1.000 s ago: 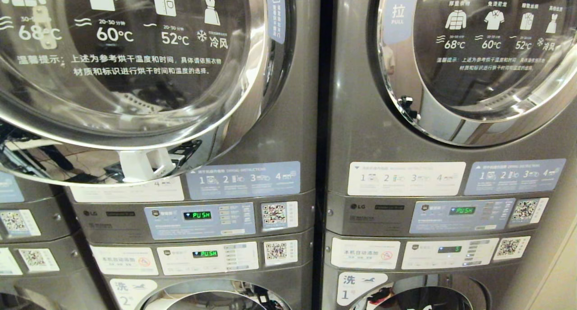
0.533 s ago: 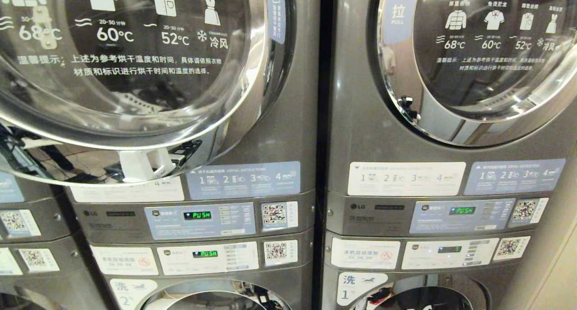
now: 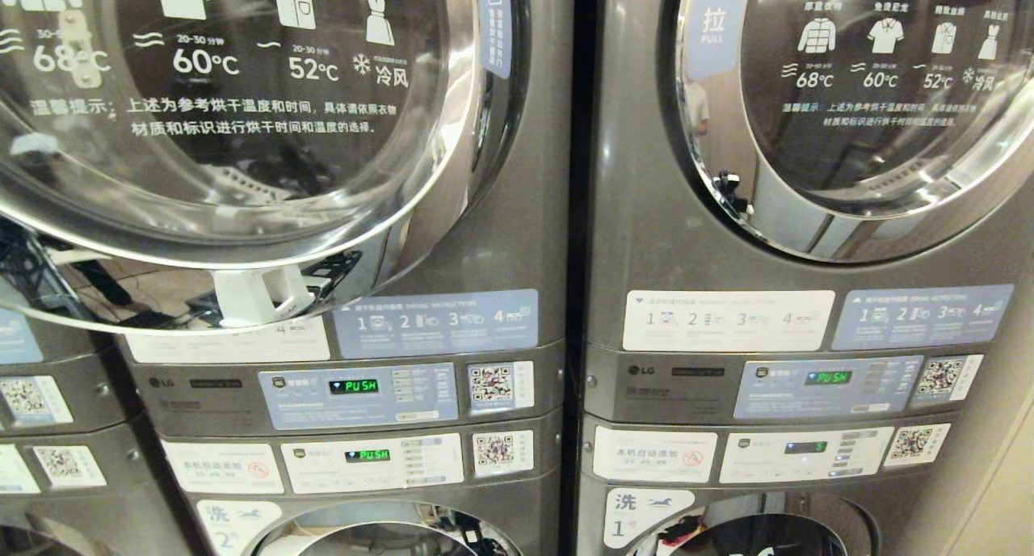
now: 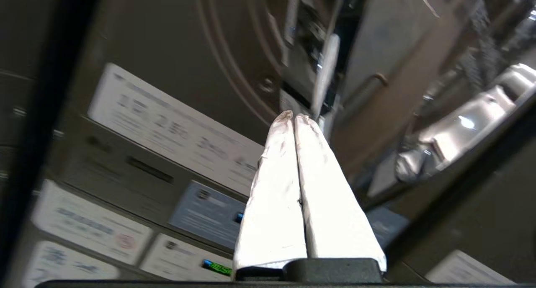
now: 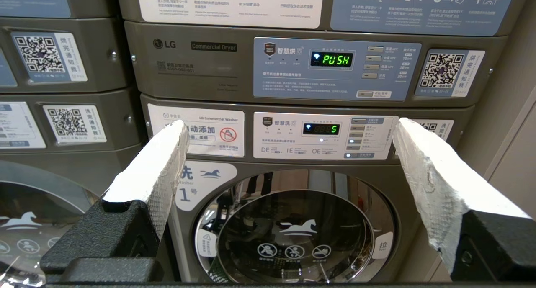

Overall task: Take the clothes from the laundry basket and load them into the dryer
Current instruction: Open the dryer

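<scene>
The left gripper [image 4: 295,117] is pointing up at the underside of the swung-out dryer door [image 3: 242,136], its white fingers [image 4: 276,196] pressed together with nothing between them, tips near the gap beside the door's edge. No clothes and no laundry basket are showing in any view, so where they are lying cannot be told; the dryer [image 3: 452,257] on the left stack is standing with its door partly open. The right gripper [image 5: 289,154] is hanging parked in front of the lower washer [image 5: 301,229] of the right stack, its fingers [image 5: 155,171] spread wide and empty. The step in hand is probably widening the door or clearing it for loading. Doing it well means keeping the closed fingers against the door's rim rather than the glass, pushing along the hinge's arc, and stopping once the drum mouth is fully exposed. The control panel [image 3: 359,394] just beneath, reading PUSH, is best left untouched.
</scene>
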Robot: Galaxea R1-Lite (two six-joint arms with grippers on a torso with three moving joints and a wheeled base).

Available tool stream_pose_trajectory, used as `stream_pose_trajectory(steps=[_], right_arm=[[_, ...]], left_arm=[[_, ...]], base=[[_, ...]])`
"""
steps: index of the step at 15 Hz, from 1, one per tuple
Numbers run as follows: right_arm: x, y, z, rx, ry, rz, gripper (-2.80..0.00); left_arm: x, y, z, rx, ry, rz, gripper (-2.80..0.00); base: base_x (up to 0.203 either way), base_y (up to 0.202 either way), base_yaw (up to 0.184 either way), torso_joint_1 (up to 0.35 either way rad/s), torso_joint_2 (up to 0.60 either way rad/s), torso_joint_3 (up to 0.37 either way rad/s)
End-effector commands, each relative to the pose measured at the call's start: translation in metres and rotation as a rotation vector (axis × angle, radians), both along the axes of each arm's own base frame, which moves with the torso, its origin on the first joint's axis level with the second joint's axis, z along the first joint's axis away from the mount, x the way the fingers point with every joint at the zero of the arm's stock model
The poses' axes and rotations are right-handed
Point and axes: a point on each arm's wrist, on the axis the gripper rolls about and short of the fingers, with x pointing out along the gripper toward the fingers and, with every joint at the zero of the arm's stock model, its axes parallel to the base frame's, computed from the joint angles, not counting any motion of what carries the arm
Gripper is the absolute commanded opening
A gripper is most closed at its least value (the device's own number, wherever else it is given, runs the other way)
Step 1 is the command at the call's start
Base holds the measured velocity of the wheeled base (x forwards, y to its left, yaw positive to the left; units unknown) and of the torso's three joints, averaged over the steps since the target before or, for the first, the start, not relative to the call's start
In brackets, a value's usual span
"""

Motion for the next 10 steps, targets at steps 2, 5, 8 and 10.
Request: stream_pose_trajectory(steps=[2, 5, 8, 10], right_arm=[[0.000, 0.000, 0.000, 0.000, -0.001, 0.000, 0.00], [0.000, 0.000, 0.000, 0.000, 0.002, 0.000, 0.00], [0.000, 0.000, 0.000, 0.000, 0.002, 0.000, 0.00], [0.000, 0.000, 0.000, 0.000, 0.002, 0.000, 0.00]], left_arm=[[0.004, 0.001, -0.005, -0.027, 0.018, -0.060, -2.80], [0.006, 0.003, -0.015, -0.032, 0.044, -0.070, -2.80], [0.007, 0.011, -0.018, -0.011, 0.064, -0.012, -2.80], [0.016, 0.025, -0.018, 0.014, 0.088, 0.042, -2.80]], base=[[0.000, 0.000, 0.000, 0.000, 0.00, 0.000], [0.000, 0.000, 0.000, 0.000, 0.00, 0.000], [0.000, 0.000, 0.000, 0.000, 0.00, 0.000], [0.000, 0.000, 0.000, 0.000, 0.00, 0.000]])
